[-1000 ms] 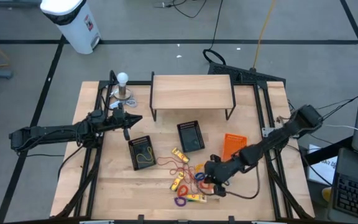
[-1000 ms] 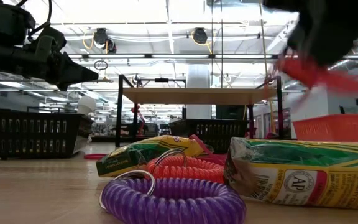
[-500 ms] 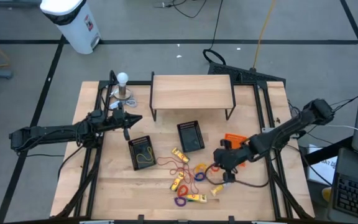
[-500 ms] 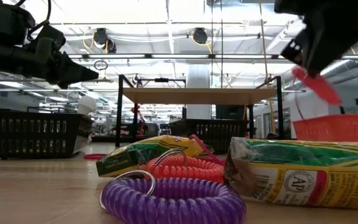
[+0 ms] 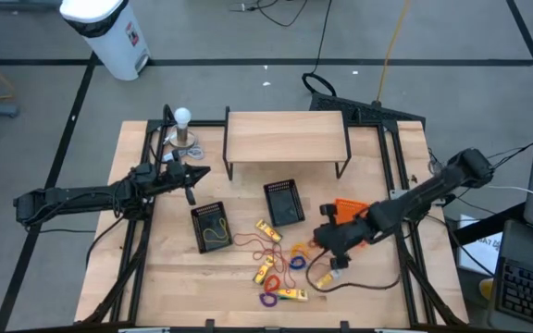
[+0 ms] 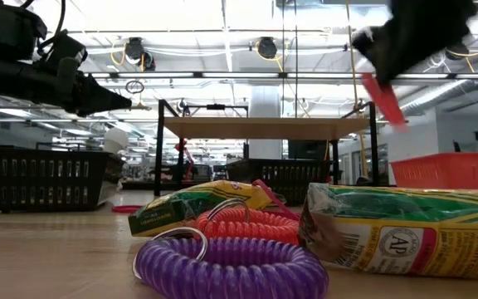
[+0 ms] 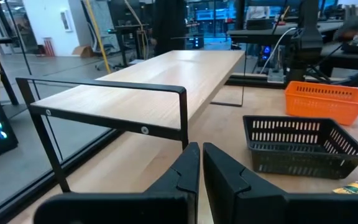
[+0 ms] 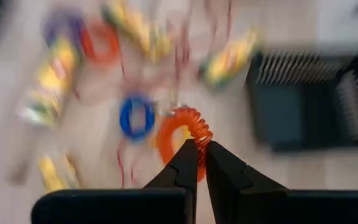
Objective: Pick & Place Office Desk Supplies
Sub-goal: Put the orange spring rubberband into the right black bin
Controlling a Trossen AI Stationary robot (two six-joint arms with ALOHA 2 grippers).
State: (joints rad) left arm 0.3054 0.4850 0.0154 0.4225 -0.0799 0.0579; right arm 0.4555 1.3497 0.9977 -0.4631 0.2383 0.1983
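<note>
My right gripper (image 8: 199, 155) hangs over the right side of a pile of supplies and is shut on an orange-red coil loop (image 8: 182, 134). In the low view the coil (image 6: 384, 100) dangles high above the table. The pile holds a purple coil (image 6: 231, 267), yellow packets (image 5: 266, 228) (image 6: 405, 228), a blue loop (image 8: 135, 117) and thin red bands (image 5: 265, 242), all lying flat on the tabletop. My left gripper (image 7: 201, 168) is shut and empty, held level at the left (image 5: 197, 173), facing the wooden shelf. My right gripper pinches the rim of the orange-red coil (image 8: 199, 132) between its two fingers. The fingers slant down from the table's right side. The coil hangs below the fingers, lifted clear of the table.
A wooden shelf on black legs (image 5: 287, 137) stands at the far middle. Two black baskets (image 5: 211, 225) (image 5: 284, 202) and an orange basket (image 5: 348, 215) sit around the pile. A white ball-topped stand (image 5: 183, 129) is at the far left.
My right gripper has risen from the pile with the orange-red coil and rolled its wrist. The coil was drawn out long a second ago; now it hangs short and clear of the table. The left gripper has stayed in place.
</note>
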